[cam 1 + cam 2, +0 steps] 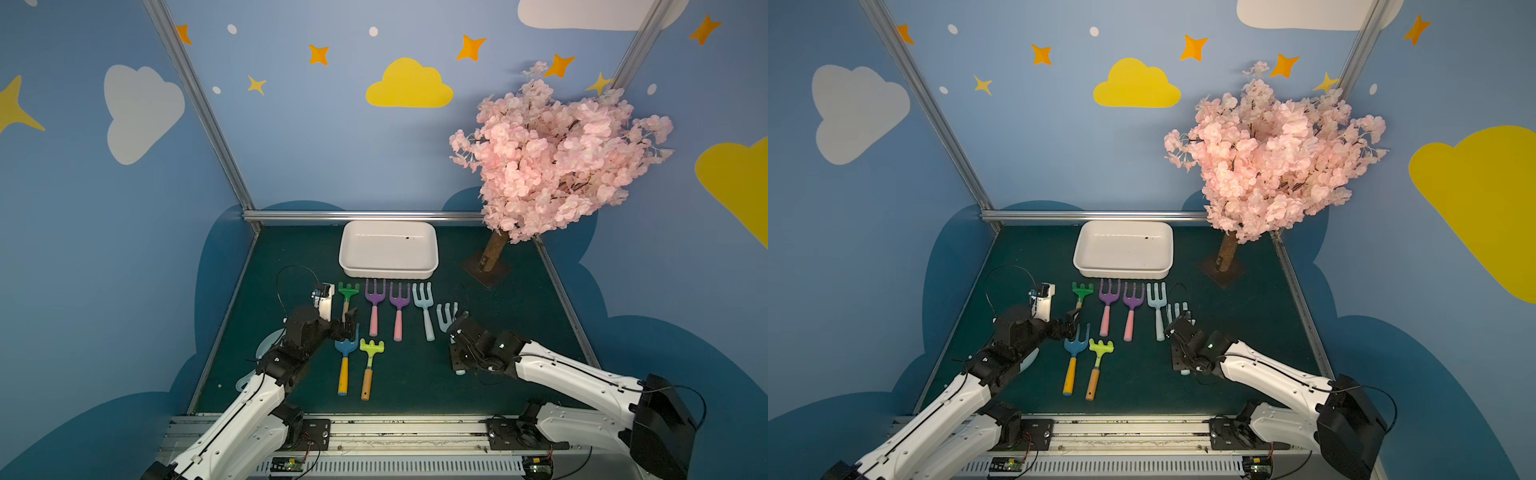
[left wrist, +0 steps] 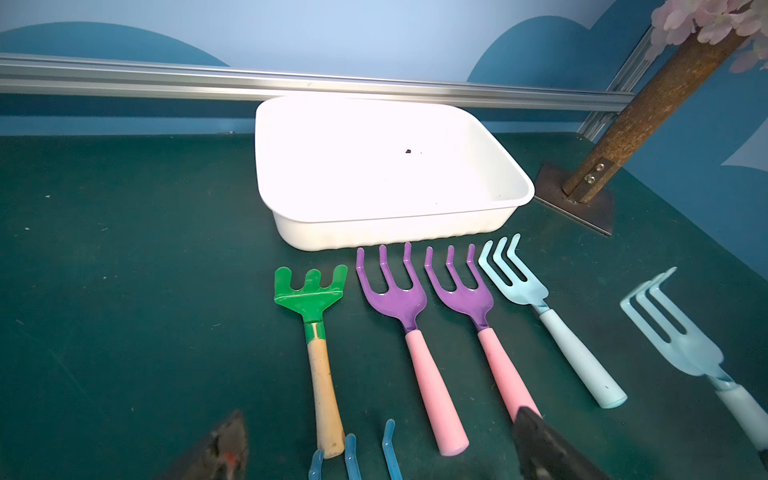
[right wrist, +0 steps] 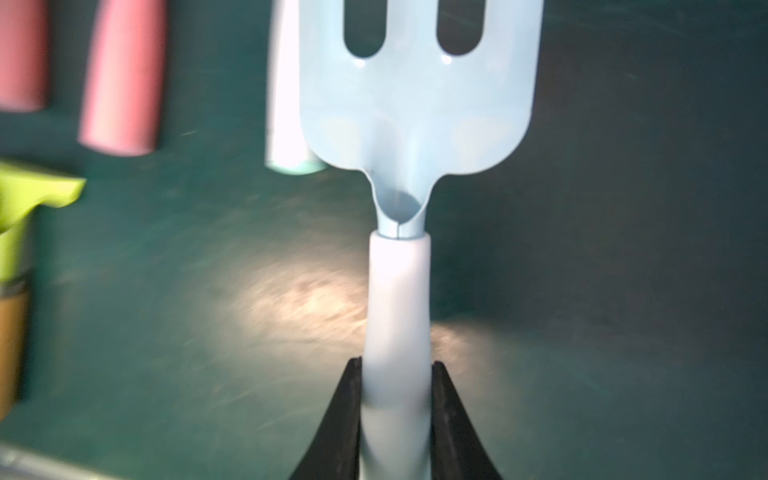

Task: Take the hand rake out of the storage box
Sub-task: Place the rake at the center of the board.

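Smooth pale-blue plastic rake [image 3: 415,108], tines cropped, handle butt hidden, pinched in right hand [image 3: 397,376]; left hand [image 1: 349,323] wide; glossy round-cornered white box [image 1: 388,272] at 12 o'clock.

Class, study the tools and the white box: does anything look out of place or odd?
The storage box holds no tool, only a small dark speck. One pale blue fork sits out of line with its twin, handle clamped in the right hand.

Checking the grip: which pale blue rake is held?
The outer pale blue rake, on the robot's right: the right gripper is shut on its handle; the inner pale blue rake lies free.
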You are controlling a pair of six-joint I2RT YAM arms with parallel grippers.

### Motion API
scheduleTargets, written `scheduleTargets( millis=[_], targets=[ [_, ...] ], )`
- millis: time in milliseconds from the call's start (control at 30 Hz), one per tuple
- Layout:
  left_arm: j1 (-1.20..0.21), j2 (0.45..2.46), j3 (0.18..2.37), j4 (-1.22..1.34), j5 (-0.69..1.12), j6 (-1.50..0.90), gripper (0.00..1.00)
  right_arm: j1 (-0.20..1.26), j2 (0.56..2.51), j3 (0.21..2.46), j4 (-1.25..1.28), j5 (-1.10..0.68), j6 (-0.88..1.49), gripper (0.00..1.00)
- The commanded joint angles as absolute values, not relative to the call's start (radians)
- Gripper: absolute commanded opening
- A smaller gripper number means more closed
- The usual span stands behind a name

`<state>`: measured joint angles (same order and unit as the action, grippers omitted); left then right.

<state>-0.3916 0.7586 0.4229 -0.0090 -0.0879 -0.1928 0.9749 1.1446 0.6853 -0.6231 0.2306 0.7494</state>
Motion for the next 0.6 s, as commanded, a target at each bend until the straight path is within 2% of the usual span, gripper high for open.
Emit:
scheduleTargets(
  millis=[0,100,200,333,567],
  targets=[
    [-0.385,0.736,0.411,-0.023,-0.083,-0.202,1.0,1.092,1.164,0.728,-0.679,0.34,0.899,0.0],
    [-0.382,0.745,0.411,-0.019,-0.084,-0.203,1.0,1.194,1.229,0.753,-0.564,0.347,0.919,0.0],
    [-0.38,0.766,0.411,-0.002,-0.078,-0.206,1.0,1.256,1.39,0.812,-0.478,0.298,0.928,0.0],
    [-0.378,0.774,0.412,-0.009,-0.067,-0.211,1.0,1.291,1.576,0.928,-0.448,0.215,0.91,0.0],
    [-0.375,0.727,0.393,-0.009,-0.069,-0.216,1.0,1.322,1.694,0.992,-0.431,0.179,0.941,0.0]
  ],
)
